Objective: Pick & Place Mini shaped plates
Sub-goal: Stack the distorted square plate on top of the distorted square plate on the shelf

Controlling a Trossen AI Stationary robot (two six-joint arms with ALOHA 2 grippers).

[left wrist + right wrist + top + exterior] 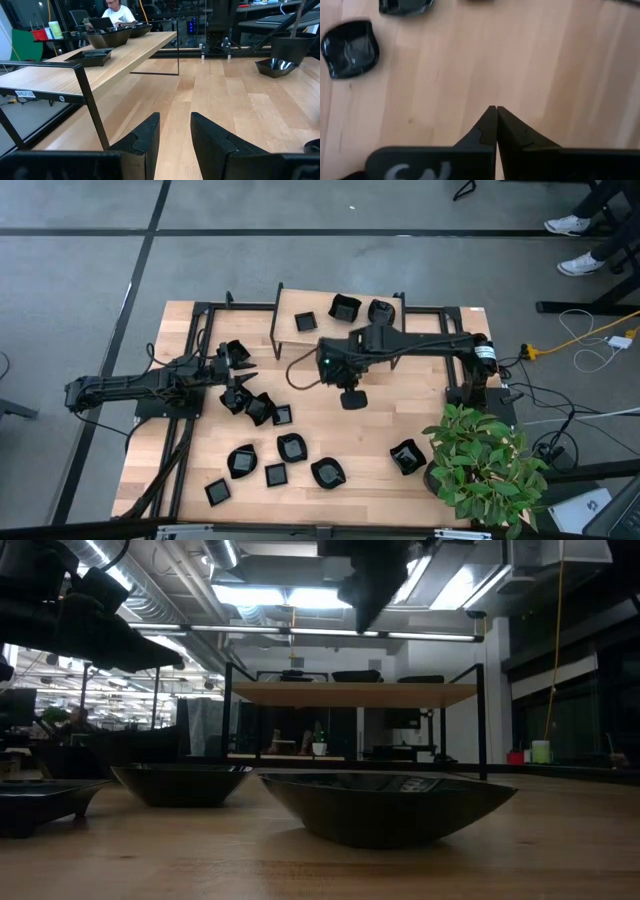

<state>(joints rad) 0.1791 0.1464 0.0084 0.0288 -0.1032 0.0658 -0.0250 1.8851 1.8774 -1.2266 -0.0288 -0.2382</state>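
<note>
Your right gripper [496,111] hangs pressed together and empty over bare table [380,442], so spread it before descending on a mini plate [350,48].

text: none legible | label on shelf frame [26,93]: too small to read

3 plates [345,308] on shelf [290,302], others below

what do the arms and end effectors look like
Both arms are dark, jointed and slim, with black cables trailing from them. The right end effector has two black wedge-shaped fingers tapering to points, above a body with pale lettering. The left end effector has the same wedge-shaped black fingers.
</note>
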